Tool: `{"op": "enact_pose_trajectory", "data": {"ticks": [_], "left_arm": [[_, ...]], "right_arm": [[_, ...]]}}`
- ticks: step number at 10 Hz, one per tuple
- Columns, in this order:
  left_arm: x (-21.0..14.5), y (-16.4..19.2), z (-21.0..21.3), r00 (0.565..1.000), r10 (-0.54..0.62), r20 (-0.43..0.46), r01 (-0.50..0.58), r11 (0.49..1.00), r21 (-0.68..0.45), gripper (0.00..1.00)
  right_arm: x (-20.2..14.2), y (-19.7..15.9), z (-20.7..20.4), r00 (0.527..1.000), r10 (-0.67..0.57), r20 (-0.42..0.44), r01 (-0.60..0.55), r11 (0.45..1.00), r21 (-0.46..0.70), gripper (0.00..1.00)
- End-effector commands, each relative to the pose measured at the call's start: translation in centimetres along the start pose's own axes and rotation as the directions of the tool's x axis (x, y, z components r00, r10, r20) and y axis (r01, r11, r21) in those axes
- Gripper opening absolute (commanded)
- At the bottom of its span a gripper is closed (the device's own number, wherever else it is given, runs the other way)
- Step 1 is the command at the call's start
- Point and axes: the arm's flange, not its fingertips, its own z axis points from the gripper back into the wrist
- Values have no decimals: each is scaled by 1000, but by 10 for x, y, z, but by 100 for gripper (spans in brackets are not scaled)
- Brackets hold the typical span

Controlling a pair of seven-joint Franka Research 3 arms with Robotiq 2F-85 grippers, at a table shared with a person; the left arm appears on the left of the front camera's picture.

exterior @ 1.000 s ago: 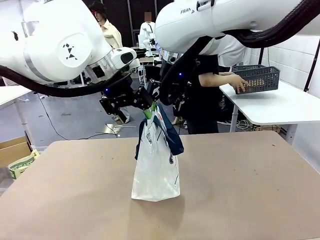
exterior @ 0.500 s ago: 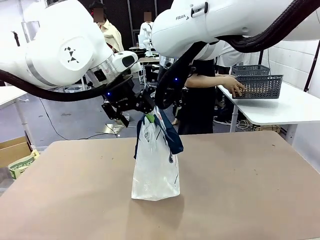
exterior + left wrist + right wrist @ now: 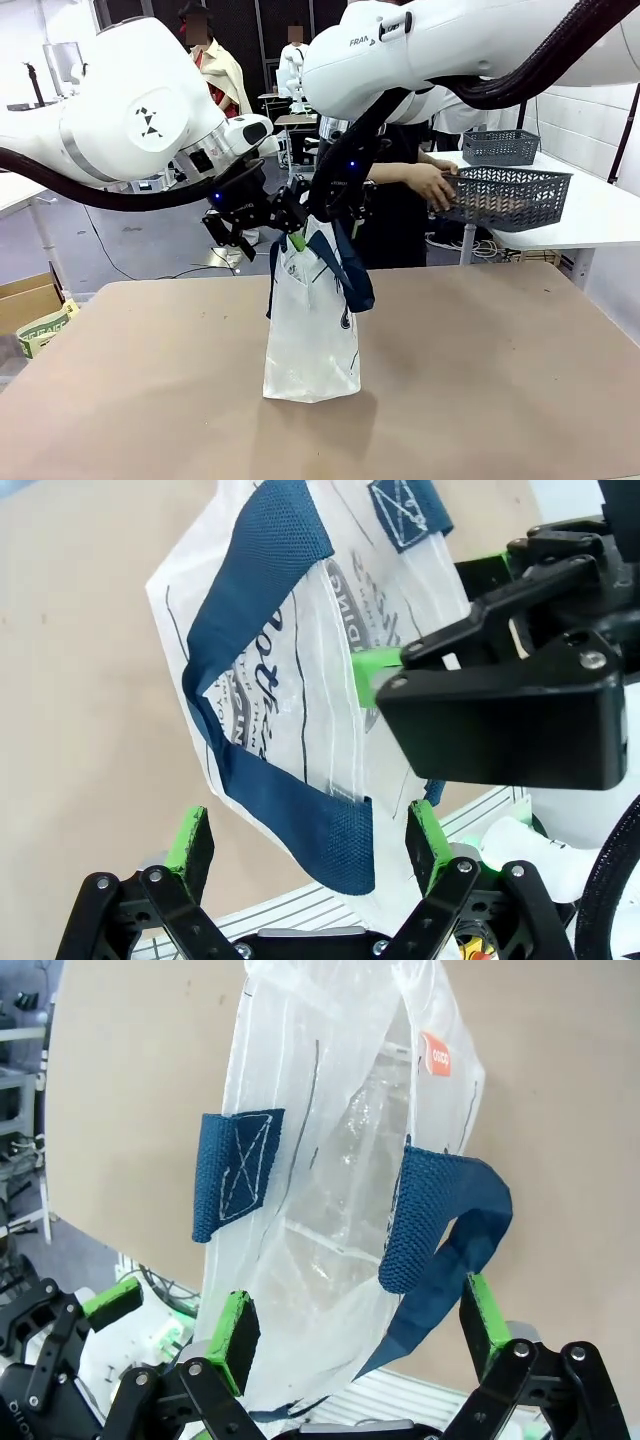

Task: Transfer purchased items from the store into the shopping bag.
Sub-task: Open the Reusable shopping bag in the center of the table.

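The shopping bag (image 3: 310, 340) stands upright in the middle of the table, translucent white with navy handles. My left gripper (image 3: 285, 218) and right gripper (image 3: 325, 215) meet at its top from either side, both open. In the left wrist view the left gripper (image 3: 308, 842) straddles a navy handle of the bag (image 3: 290, 680), and a green pad (image 3: 372, 675) of the other gripper rests against the plastic. The right gripper (image 3: 360, 1325) looks into the bag's (image 3: 330, 1160) open mouth, its rim between the wide fingers. The purchased items cannot be made out.
Across the table a person's hand (image 3: 430, 185) holds a dark grey lattice basket (image 3: 510, 200) in the air to the bag's right. A second basket (image 3: 497, 147) sits on the white side table (image 3: 590, 215). A cardboard box (image 3: 25, 300) stands left of the brown table (image 3: 480, 380).
The person has lifted the lattice basket off the side table and carried it left, toward the bag. Both grippers stay at the bag's top; the near handle has sagged slightly.
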Motion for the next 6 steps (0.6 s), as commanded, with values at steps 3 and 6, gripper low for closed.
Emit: {"op": "enact_pose_trajectory", "data": {"ticks": [3, 6], "left_arm": [[-4, 18, -12, 999, 25, 42, -25, 1000, -1, 100], [-9, 25, 2, 996, 33, 88, -33, 999, -10, 100]], "right_arm": [[10, -1, -6, 1000, 2, -1, -2, 1000, -27, 100], [11, -4, -10, 1000, 30, 1, -30, 999, -40, 100]]}}
